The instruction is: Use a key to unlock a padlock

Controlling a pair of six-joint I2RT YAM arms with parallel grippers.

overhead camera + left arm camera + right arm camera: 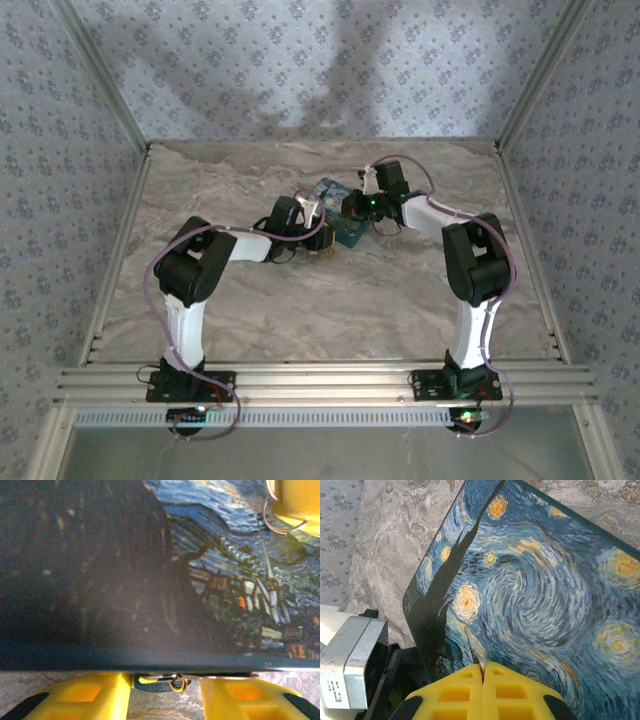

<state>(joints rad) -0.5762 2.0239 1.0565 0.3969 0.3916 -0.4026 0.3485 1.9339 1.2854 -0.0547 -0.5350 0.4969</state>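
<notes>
1. Your left pincer [165, 687] has its jaws standing apart with nothing clamped, straddling the near edge of the box [100, 580]. What looks like the padlock [175, 682], a small dark bit with a yellowish loop, sits at that edge between the two yellow fingers and appears to touch neither. If you close off-centre, you could knock it sideways or pinch the box rim instead.
2. The box sits on the table [250, 300] between your two pincers. A push from either arm could slide it and drag the padlock out of line.
3. Your right pincer [482, 669] is closed on the key [472, 647], whose thin silvery blade pokes out of the seam over the painted lid. With so little of it held, the key may twist or slip if it goes in at an angle. I cannot see the keyhole.
4. Count: two arms, two pincers, one box, one padlock, one key, and one wire ring [280, 522] by the right pincer.
</notes>
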